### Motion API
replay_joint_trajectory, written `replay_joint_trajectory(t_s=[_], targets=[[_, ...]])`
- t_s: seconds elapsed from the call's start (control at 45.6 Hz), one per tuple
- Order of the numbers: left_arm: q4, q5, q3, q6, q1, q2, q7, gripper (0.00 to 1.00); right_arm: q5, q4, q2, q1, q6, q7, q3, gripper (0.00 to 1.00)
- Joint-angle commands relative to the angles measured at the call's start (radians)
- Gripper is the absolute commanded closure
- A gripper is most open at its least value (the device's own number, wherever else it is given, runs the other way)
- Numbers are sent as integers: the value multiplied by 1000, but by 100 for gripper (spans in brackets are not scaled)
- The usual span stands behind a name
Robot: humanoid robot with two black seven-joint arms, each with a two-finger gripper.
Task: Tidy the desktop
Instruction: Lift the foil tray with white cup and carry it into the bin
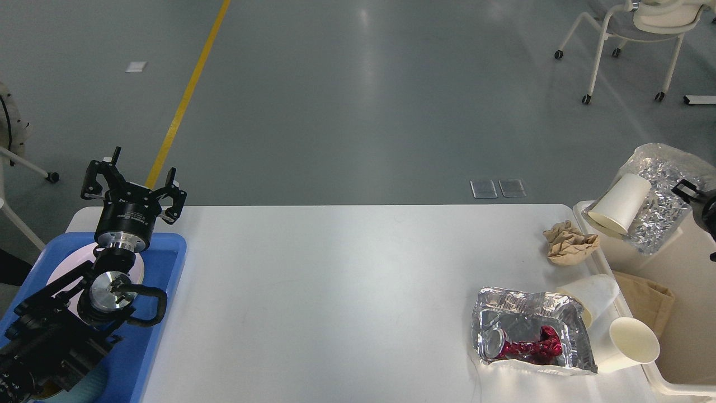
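Observation:
The white desktop [335,291] holds litter at its right end: a foil tray [506,308] with a crushed red can [526,348], a crumpled brown paper [569,243] and two white paper cups [594,294] [633,342] lying by the bin. My right gripper [685,190] shows only at the right edge, shut on a large crumpled foil tray [663,193] that hangs tilted over the cream bin [671,385]. A tall paper cup [621,204] lies in that foil. My left gripper [131,182] stands open above the blue tray [165,291], holding nothing.
A white plate [59,274] lies in the blue tray under my left arm. A brown paper bag [646,299] is inside the cream bin. A wheeled chair [632,33] stands on the floor beyond the table's far right.

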Motion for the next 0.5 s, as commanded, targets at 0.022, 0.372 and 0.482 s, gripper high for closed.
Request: replay_joint_trajectory(t_s=[0.022,0.372,0.482], targets=[[0,0,0,0,0,-1,0,3,21,-47,4,-76,-76,-27,79,100],[0,0,0,0,0,0,0,3,9,-43,3,-99,-70,-16,75,0],[0,0,0,0,0,0,0,3,9,-41,6,-100,-70,-16,81,0]])
